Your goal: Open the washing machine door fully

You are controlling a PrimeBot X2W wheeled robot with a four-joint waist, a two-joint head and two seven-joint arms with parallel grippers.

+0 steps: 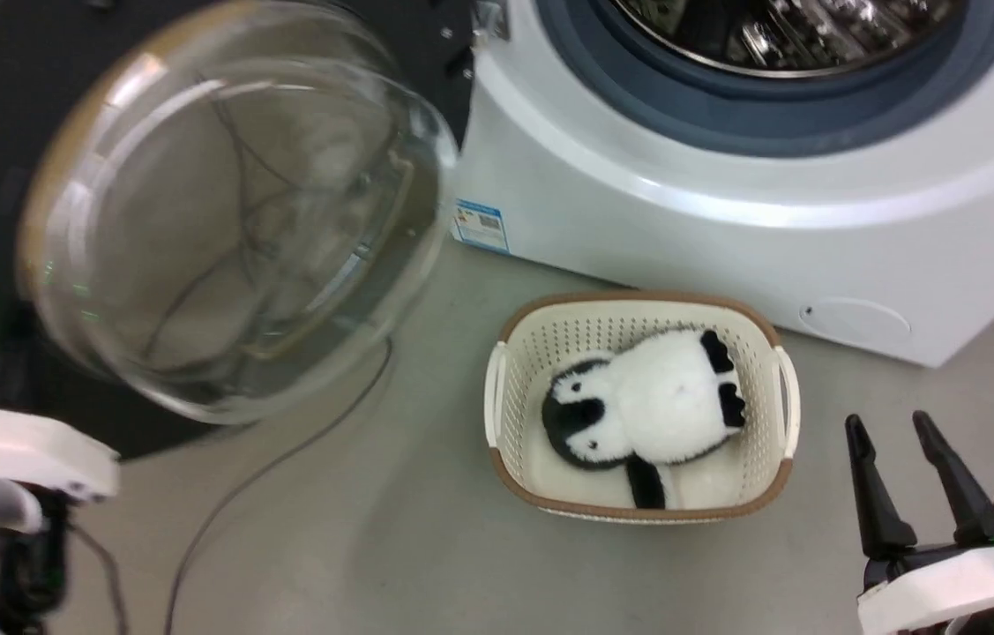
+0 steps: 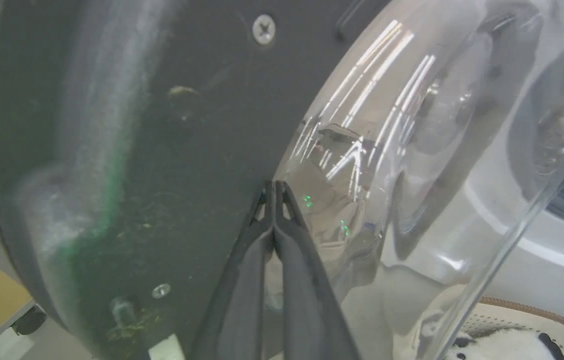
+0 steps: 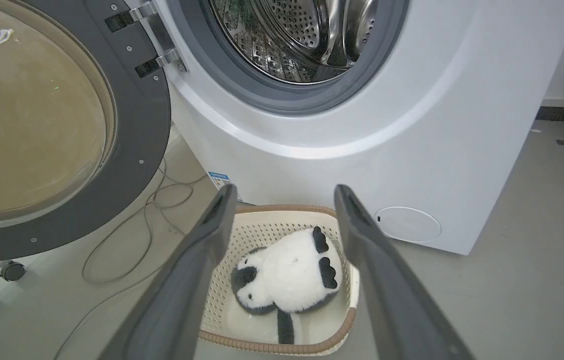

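The washing machine door (image 1: 223,212) is swung wide to the left, its clear glass bowl bulging toward me and its dark-grey inner face (image 3: 141,115) hinged at the machine's left side. The white washing machine (image 1: 726,203) shows its grey rubber ring and steel drum (image 3: 302,35). My left gripper (image 2: 274,187) is shut, its tips against the door's inner face (image 2: 161,150) beside the glass bowl (image 2: 412,125). My right gripper (image 1: 889,423) stands open at the lower right, above the floor right of the basket, holding nothing; in the right wrist view the right gripper (image 3: 284,192) frames the basket.
A cream basket (image 1: 510,397) holding a black-and-white plush toy (image 1: 646,406) sits on the grey floor before the machine. Cables (image 1: 258,476) trail across the floor under the door. Castor wheels (image 3: 11,271) stand at the left.
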